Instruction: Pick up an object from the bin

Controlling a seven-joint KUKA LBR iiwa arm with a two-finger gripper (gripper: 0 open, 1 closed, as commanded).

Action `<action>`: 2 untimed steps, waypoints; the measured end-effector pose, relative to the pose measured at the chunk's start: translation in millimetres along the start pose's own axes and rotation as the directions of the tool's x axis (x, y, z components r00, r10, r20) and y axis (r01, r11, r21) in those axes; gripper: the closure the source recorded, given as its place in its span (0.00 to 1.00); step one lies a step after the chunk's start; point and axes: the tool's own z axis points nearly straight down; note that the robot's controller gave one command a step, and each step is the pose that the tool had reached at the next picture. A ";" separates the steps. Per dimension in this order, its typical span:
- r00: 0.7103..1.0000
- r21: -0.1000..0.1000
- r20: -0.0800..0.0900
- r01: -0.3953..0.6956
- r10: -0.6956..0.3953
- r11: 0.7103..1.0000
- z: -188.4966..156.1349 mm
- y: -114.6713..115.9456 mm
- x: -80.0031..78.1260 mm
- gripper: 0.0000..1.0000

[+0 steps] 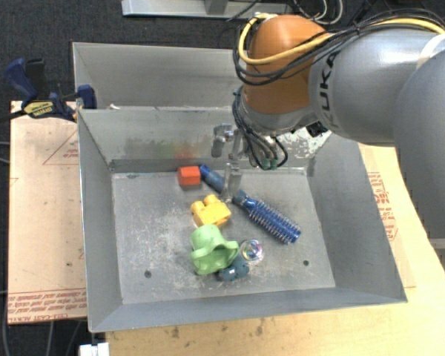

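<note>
My gripper (pixel 230 170) hangs low over the back middle of the bin, right above the handle end of a blue hairbrush (pixel 267 219). The brush lies slantwise, its handle toward the back left and its bristled head toward the front right. An orange block (pixel 189 176) sits just left of the gripper, by the bin's back wall. A yellow toy piece (pixel 210 211) lies a little in front of the gripper.
Nearer the front lie a green plastic toy (pixel 210 249), a clear ball (pixel 251 252) and a small dark blue piece (pixel 232 271), close together. The arm with its orange cover and cables reaches in from the right over the back wall.
</note>
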 end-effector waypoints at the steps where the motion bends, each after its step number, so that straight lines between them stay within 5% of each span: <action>1: 0.983 0.000 -0.004 0.185 -0.185 0.983 88.4 -17.1 109.3 0.00; 2: 0.944 0.007 0.029 0.330 -0.330 0.944 100.8 6.3 156.4 0.00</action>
